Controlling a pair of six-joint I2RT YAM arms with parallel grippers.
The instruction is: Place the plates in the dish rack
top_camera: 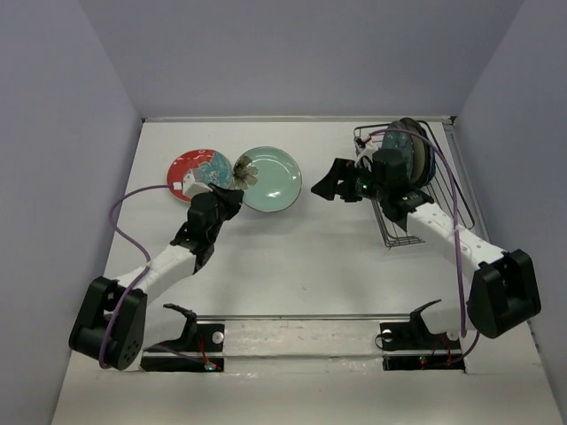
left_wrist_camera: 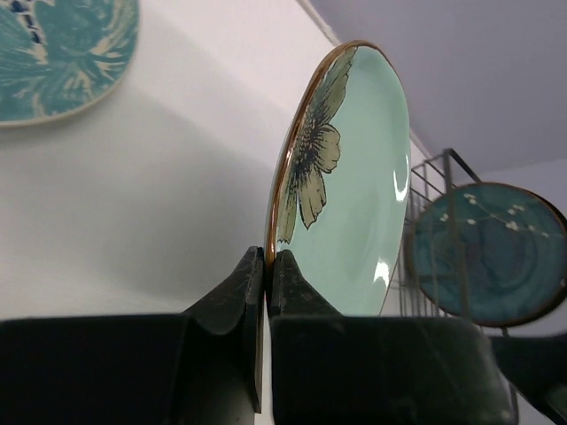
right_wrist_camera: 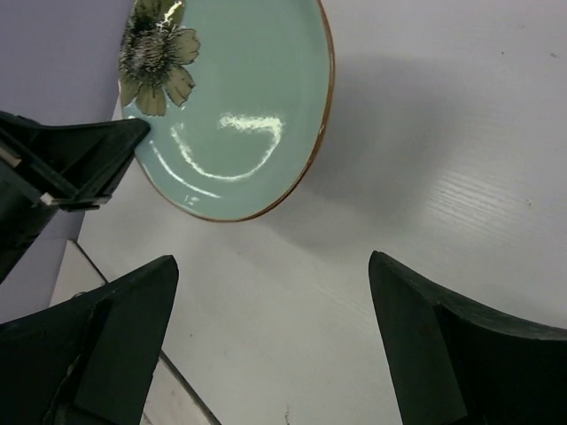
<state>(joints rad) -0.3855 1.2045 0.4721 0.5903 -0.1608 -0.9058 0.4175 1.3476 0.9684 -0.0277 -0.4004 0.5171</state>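
A pale mint plate with a brown flower (top_camera: 275, 180) is held up above mid-table, and my left gripper (top_camera: 234, 192) is shut on its near-left rim. In the left wrist view both fingers (left_wrist_camera: 288, 274) pinch that plate's (left_wrist_camera: 359, 177) brown-edged rim. The red-and-blue floral plate (top_camera: 198, 171) lies flat just left of it. My right gripper (top_camera: 321, 181) hovers open and holding nothing to the right of the mint plate (right_wrist_camera: 239, 97), its jaws (right_wrist_camera: 275, 292) wide apart above bare table. The dish rack (top_camera: 416, 208) stands at the back right with several plates (top_camera: 409, 152) upright inside, a teal one (left_wrist_camera: 492, 252) foremost.
Grey walls close in the white table on three sides. A metal rail (top_camera: 301, 317) and two black brackets cross the near edge between the arm bases. The right arm's purple cable (top_camera: 456, 221) runs over the rack's near side.
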